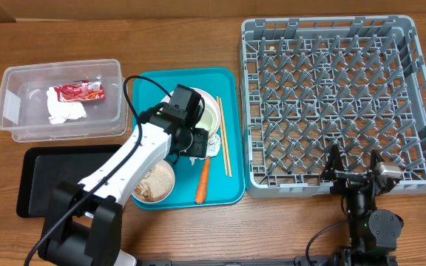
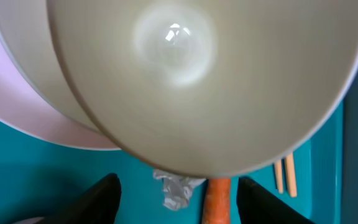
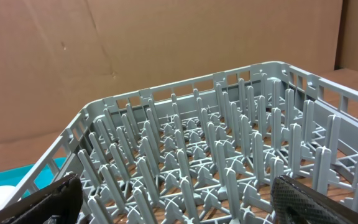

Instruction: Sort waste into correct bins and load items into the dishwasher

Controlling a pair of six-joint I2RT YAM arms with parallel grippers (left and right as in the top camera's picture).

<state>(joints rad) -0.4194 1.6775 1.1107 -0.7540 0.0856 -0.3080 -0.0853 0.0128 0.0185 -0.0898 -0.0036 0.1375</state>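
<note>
1. The left gripper hung over the teal rectangular plastic tray, its fingers spread and holding nothing. The small crumpled white paper napkin lay between them, at 6 o'clock of the round white plate.
2. The step was probably pinching that napkin. The small orange carrot lay just beside it at 3 o'clock in the wrist view, so the grip needed centring toward 9 o'clock, clear of the plate rim.
3. The clear rectangular plastic tub sat at the tray's 9 o'clock.
4. The right gripper stood wide and empty at the 6 o'clock edge of the grey pegged plastic dish rack.
</note>
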